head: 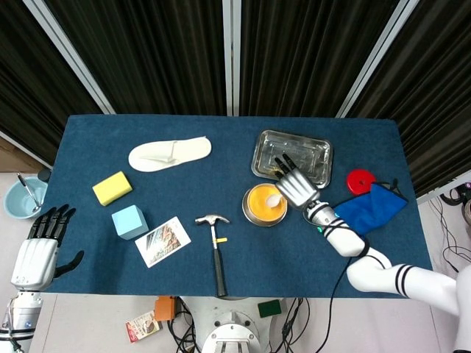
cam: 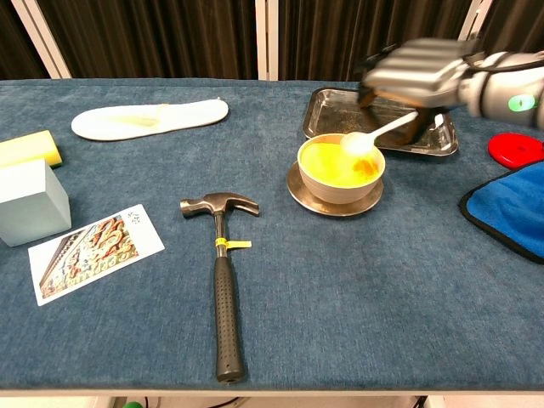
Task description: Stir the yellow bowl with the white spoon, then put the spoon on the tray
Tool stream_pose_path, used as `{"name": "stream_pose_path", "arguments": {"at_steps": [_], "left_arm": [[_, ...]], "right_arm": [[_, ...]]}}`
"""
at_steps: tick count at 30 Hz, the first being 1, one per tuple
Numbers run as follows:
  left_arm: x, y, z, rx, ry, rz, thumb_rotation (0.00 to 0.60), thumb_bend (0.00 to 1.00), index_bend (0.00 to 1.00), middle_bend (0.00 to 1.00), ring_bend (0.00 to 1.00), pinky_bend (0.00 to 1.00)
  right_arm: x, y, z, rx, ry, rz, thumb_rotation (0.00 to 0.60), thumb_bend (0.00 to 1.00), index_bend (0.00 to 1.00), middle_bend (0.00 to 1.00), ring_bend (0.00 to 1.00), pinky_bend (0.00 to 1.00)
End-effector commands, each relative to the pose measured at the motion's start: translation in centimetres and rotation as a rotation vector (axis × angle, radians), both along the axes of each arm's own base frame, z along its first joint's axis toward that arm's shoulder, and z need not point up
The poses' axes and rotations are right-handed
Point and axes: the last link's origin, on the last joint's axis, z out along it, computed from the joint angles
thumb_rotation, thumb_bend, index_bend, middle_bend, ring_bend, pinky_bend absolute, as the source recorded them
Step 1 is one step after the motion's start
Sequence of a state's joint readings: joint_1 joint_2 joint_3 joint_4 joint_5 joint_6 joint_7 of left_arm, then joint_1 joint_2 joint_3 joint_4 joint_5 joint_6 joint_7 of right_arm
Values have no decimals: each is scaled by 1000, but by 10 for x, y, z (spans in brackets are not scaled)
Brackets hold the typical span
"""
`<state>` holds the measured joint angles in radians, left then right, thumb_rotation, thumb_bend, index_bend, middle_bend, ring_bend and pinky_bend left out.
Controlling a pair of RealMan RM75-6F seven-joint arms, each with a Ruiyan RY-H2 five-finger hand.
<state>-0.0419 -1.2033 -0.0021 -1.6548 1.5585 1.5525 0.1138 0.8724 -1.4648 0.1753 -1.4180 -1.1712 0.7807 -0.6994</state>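
Observation:
The yellow bowl [head: 263,204] [cam: 338,167] stands on a metal saucer just in front of the metal tray [head: 315,169] [cam: 323,115]. My right hand [head: 293,187] [cam: 416,72] hovers over the bowl's right rim and grips the white spoon [head: 273,199] [cam: 374,135] by its handle. The spoon slants down and its round end hangs just above the yellow contents. My left hand [head: 40,246] is off the table's front left corner, fingers apart, holding nothing. It is absent from the chest view.
A hammer [head: 215,248] [cam: 220,272] lies in front of the bowl. A blue cloth [head: 372,208] [cam: 515,209] and a red disc [head: 360,181] [cam: 516,149] sit to the right. A white slipper [head: 169,154], yellow sponge [head: 112,187], pale blue block [head: 129,221] and photo card [head: 163,240] lie to the left.

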Motion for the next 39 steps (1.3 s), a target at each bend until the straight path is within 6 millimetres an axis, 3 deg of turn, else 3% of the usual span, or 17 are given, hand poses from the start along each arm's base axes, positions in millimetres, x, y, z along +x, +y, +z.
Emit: {"name": "stream_pose_path", "arguments": {"at_steps": [1, 6, 12, 22, 39], "left_arm": [[-3, -1, 0, 1, -5, 7, 600, 214, 94, 46, 13, 111], [-7, -2, -1, 5, -12, 6, 600, 213, 94, 46, 13, 112], [-10, -3, 1, 16, -18, 7, 600, 214, 94, 45, 13, 111], [-12, -5, -1, 15, -22, 10, 600, 214, 94, 45, 13, 112], [-13, -4, -2, 9, -24, 12, 600, 213, 94, 46, 13, 111]], "right_arm": [[20, -1, -22, 11, 37, 24, 600, 475, 583, 288, 40, 49], [26, 6, -25, 3, 47, 19, 600, 430, 424, 255, 29, 36], [23, 10, -15, -14, 42, 8, 600, 335, 371, 255, 28, 35], [16, 7, -15, -29, 2, -2, 600, 334, 496, 275, 28, 36], [7, 5, -26, -17, -1, -8, 600, 360, 515, 283, 28, 36]]}}
